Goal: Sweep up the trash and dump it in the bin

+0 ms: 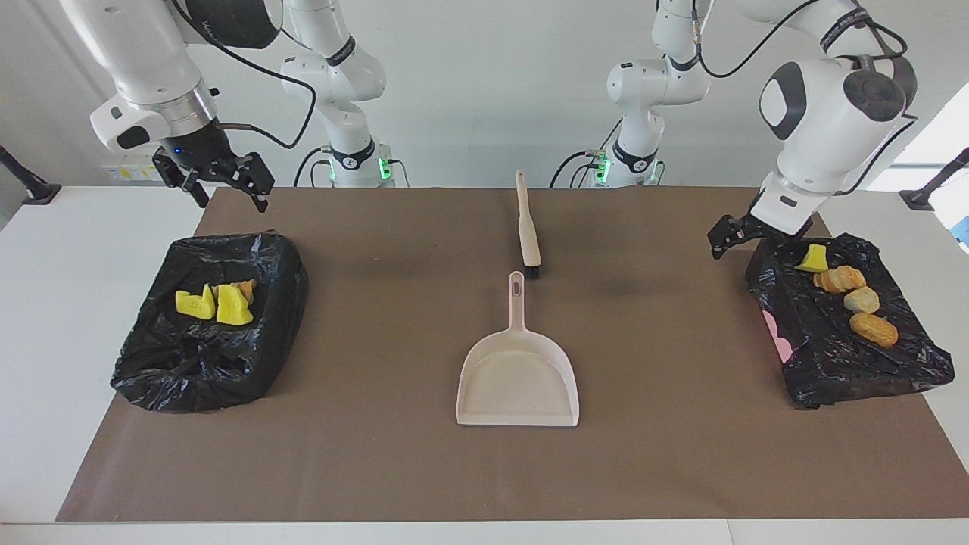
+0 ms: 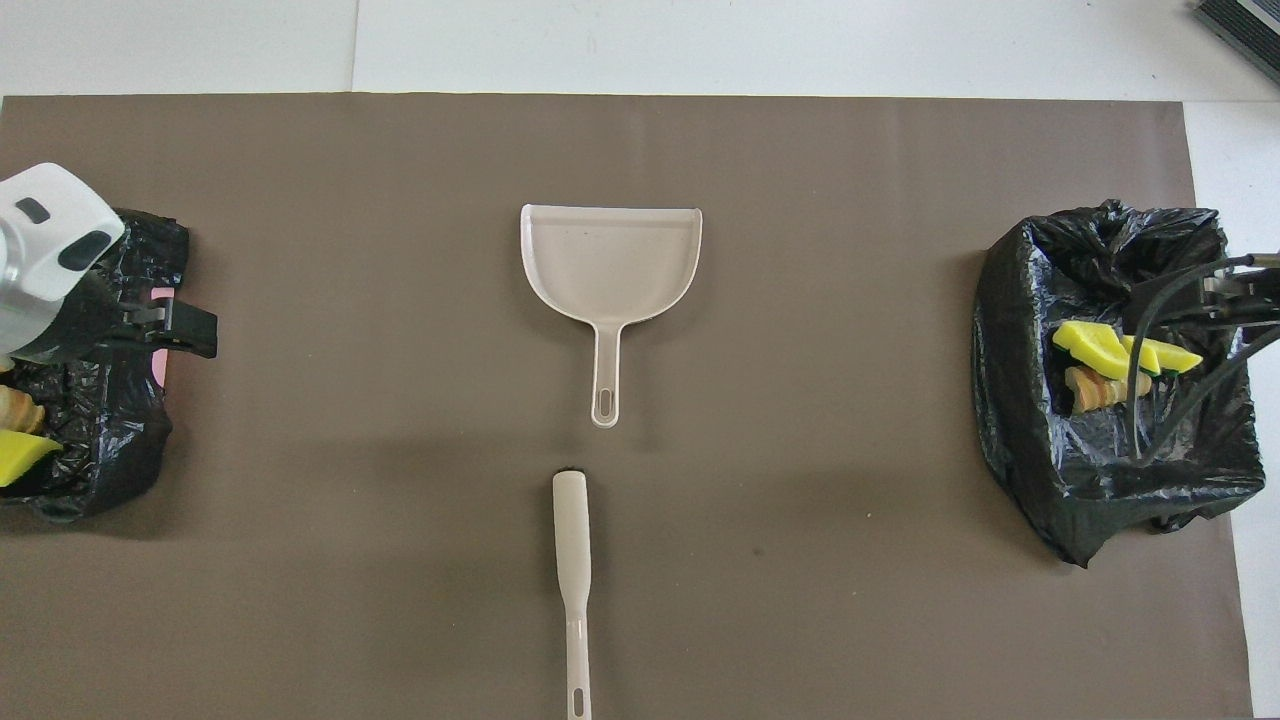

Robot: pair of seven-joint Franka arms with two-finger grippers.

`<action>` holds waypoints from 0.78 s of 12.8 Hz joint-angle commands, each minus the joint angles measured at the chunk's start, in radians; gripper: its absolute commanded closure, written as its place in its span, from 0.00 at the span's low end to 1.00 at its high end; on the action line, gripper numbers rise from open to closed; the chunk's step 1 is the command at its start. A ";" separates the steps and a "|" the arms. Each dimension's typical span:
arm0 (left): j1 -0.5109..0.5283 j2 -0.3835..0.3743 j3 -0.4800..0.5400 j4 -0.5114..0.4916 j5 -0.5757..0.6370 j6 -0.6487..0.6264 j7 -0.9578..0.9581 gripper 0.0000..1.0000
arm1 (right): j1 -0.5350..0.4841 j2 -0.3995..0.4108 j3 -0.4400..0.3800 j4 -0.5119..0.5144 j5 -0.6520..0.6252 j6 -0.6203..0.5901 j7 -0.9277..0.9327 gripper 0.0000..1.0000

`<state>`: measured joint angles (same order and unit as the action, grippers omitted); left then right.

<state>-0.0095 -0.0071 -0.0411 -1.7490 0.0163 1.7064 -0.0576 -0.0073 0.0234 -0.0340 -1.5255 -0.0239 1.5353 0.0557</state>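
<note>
Trash is split between two black bags. Three pieces, two yellow and one tan, [image 1: 216,301] sit in the bag [image 1: 204,356] at the right arm's end of the table [image 1: 76,303]. Four pieces, one yellow [image 1: 812,259] and three tan/orange [image 1: 855,303], lie on the bag [image 1: 848,356] at the left arm's end.

Dustpan [image 1: 518,378] lies flat mid-mat, handle toward the robots, empty. Brush [image 1: 527,227] lies just beside the handle's tip, nearer the robots, bristle end close to the dustpan handle but apart from it.

Left claw [image 1: 733,236] is up over the inner edge of the bag at its end, near the yellow piece, fingers spread wide, holding nothing. In the overhead view it [image 2: 170,325] pokes out past the bag's edge.

Right claw [image 1: 223,182] is raised over its bag, fingers apart, empty.
</note>
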 commanded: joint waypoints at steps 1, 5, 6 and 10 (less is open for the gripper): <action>0.005 -0.042 -0.009 0.083 0.016 -0.100 0.010 0.00 | -0.013 -0.013 0.006 -0.005 0.007 -0.004 0.006 0.00; 0.000 -0.080 -0.019 0.161 0.020 -0.180 0.001 0.00 | -0.013 -0.011 0.006 -0.005 0.007 -0.004 0.006 0.00; -0.003 -0.079 -0.023 0.210 0.013 -0.182 -0.002 0.00 | -0.013 -0.011 0.006 -0.005 0.007 -0.004 0.006 0.00; -0.012 -0.102 -0.025 0.221 -0.004 -0.202 -0.007 0.00 | -0.014 -0.011 0.006 -0.005 0.007 -0.004 0.006 0.00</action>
<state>-0.0138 -0.0974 -0.0712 -1.5351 0.0157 1.5329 -0.0583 -0.0074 0.0234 -0.0348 -1.5255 -0.0239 1.5353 0.0557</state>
